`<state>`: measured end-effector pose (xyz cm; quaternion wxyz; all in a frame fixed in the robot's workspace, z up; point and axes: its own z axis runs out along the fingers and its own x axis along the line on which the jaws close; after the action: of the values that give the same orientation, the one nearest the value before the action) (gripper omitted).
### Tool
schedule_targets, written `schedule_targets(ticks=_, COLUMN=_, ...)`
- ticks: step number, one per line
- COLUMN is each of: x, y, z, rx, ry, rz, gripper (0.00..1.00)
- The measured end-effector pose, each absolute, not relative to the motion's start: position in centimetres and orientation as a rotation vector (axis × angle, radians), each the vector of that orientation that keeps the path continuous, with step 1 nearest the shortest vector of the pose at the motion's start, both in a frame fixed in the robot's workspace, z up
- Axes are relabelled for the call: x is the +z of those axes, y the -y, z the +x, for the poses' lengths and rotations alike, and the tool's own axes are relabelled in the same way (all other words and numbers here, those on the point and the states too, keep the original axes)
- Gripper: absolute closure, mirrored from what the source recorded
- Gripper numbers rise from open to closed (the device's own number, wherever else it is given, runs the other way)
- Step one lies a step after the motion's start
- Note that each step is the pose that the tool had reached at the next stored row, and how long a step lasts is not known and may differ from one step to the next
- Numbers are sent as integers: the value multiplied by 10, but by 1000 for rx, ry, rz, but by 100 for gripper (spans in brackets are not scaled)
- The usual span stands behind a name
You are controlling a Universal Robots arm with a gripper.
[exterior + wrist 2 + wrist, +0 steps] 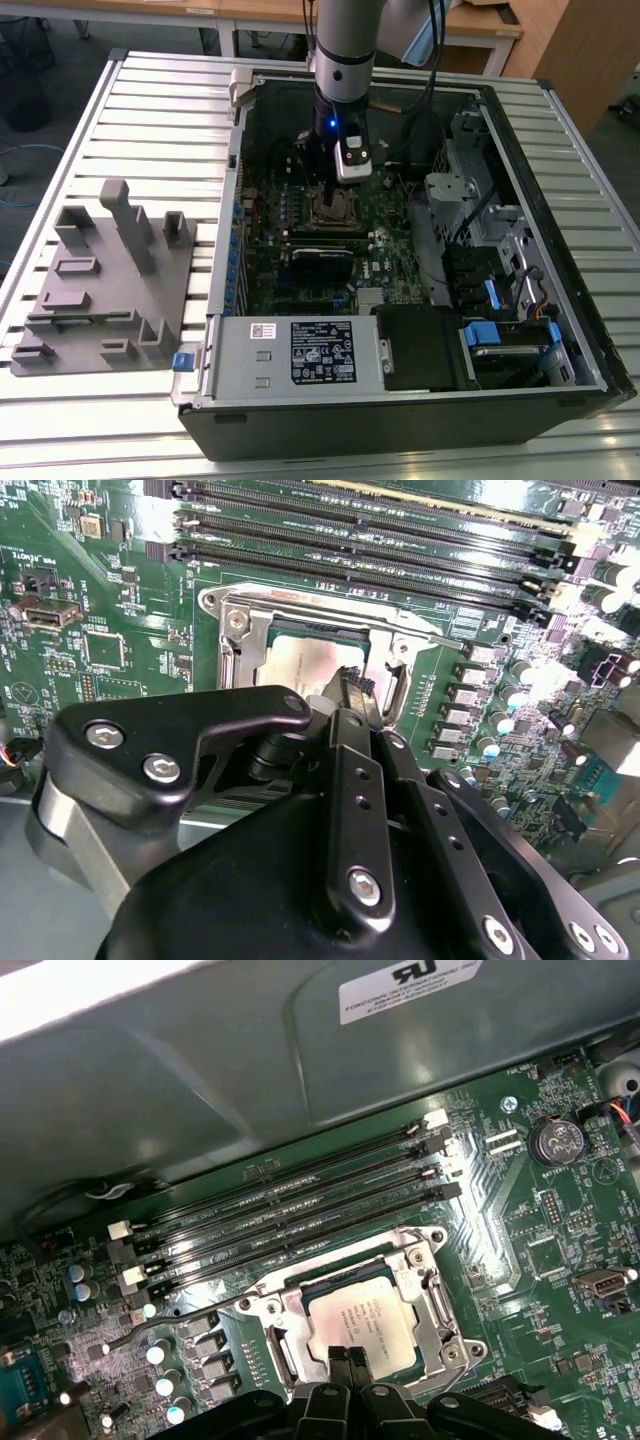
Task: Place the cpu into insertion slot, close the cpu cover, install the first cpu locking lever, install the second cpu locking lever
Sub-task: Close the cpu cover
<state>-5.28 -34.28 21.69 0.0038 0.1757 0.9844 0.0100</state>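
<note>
The cpu (362, 1320), a pale silver square chip, lies seated in the insertion slot (285, 1345) on the green motherboard. The cpu cover (432, 1305), a silver frame with a window, lies flat around it. A thin lever rod (150, 1328) juts out from one corner of the socket, seen in the second wrist view as the lever (430, 636). My gripper (350, 1358) hangs right over the near edge of the chip, its two black fingertips pressed together with nothing between them. In the exterior view the gripper (330, 195) stands inside the open computer case, over the socket (335, 207).
Memory slots (290, 1210) run beside the socket. A grey labelled power supply box (300, 352) fills the case's front, a black card (322, 262) lies between it and the socket, and a drive cage (480, 230) is at the exterior view's right. A grey fixture plate (105, 280) sits outside the case.
</note>
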Motion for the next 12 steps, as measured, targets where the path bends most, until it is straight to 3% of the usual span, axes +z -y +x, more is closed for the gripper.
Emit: schedule_targets(ticks=12, x=217, y=343, z=-53, rx=31, ry=-3090, rz=523, gripper=90)
